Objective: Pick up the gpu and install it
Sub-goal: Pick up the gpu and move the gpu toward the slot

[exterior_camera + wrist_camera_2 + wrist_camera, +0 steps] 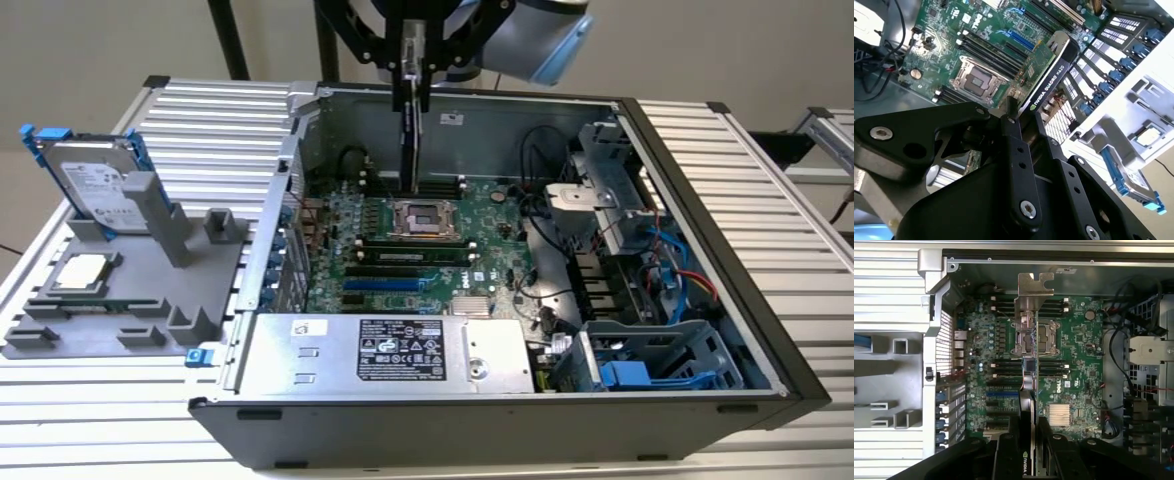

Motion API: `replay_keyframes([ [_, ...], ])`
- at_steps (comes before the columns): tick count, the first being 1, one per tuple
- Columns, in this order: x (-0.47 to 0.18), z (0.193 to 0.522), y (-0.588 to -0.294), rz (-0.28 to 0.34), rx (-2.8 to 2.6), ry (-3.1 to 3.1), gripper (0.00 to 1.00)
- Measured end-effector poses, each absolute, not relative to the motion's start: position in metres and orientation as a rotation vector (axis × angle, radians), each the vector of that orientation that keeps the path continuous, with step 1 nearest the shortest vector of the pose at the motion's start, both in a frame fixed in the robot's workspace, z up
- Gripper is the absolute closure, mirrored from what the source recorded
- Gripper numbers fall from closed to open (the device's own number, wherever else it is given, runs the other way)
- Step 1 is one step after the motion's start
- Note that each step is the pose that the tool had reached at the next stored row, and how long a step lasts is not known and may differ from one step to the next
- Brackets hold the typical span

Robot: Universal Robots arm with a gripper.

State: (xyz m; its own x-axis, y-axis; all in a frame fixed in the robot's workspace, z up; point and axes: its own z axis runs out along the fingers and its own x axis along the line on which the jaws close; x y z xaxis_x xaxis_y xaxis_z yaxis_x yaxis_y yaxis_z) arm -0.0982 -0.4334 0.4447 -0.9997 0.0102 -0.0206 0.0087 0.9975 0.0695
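The exterior view overlooks the whole case [467, 425]. Both wrist views look closer, past the gripper [1028, 430]; all share the motherboard [1079, 375].

The ribbed aluminium table [80, 440] carries an open computer case [467, 428] centrally, a grey fixture tray [207, 275] at nine o'clock.

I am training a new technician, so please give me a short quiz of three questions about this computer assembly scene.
1. True or false: the tool is shut on the gpu.
2. What colour are the clips on the hard drive that stands on the grey holder?
3. The gpu hangs over: A) the grey holder, B) the motherboard, C) the hard drive.
Key: 1 true; 2 blue; 3 B.
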Motion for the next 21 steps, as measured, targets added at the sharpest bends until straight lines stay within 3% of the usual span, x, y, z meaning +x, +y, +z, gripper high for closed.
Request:
replay_keyframes([
  [21,-0.087,0.445,-0.433,0.108,0.015,3.119,1.0],
])
